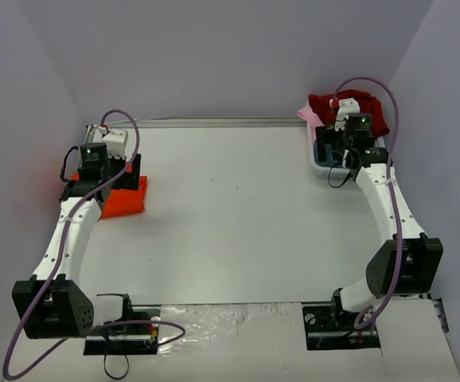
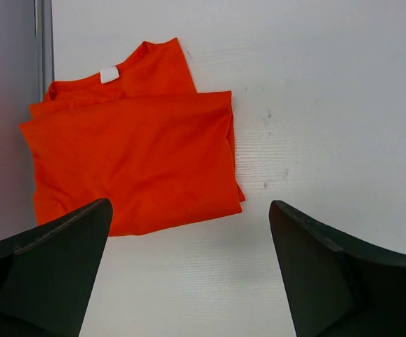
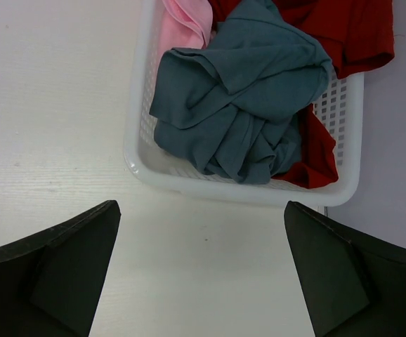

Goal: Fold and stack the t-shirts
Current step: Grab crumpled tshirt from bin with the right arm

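Observation:
The bright orange t-shirt lies folded flat on the table at the far left. My left gripper is open and empty just above its near edge. The slate blue-grey t-shirt lies crumpled in the white basket, with the dark red t-shirt and the pale pink t-shirt beside it. My right gripper is open and empty over the table just in front of the basket. In the top view the dark red shirt hangs over the basket's far rim.
The basket stands at the far right corner by the wall. A metal rail runs along the table's far edge. A grey wall is close on the left of the orange shirt.

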Motion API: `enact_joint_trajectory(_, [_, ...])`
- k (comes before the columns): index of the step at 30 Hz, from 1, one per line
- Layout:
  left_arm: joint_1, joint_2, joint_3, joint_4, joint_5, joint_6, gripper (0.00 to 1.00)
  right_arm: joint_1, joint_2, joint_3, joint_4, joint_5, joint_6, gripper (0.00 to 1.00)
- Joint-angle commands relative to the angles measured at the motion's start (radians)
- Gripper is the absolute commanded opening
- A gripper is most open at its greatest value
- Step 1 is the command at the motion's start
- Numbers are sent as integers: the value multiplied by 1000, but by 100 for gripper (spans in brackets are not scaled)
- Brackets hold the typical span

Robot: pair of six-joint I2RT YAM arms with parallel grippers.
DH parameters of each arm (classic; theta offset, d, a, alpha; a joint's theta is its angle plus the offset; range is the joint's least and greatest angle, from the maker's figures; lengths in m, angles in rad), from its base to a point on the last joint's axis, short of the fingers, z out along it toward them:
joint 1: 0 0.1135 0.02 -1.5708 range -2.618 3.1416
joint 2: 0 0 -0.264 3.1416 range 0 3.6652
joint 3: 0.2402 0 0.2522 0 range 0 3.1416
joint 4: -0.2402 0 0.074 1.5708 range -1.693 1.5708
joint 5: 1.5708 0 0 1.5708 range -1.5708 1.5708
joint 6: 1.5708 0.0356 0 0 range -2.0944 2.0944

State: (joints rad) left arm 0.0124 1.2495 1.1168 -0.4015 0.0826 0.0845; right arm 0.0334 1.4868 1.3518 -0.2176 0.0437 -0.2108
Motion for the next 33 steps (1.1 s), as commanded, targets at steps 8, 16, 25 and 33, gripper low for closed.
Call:
enact_joint_trajectory(8, [-2, -68, -6, 27, 34, -23, 94, -7, 18, -26, -28, -183, -1, 100])
enact_joint_trajectory(16, [-2, -27, 8, 12, 28, -15, 94, -7, 156, 87, -6, 62, -30, 100])
enact_joint_trajectory(25, [-2, -38, 0, 10, 3, -3, 94, -7, 438, 270, -16, 166, -6, 100])
enact_joint_trajectory(33, [0, -18, -11, 21, -15, 6, 94, -21, 616, 389, -19, 235, -24, 100])
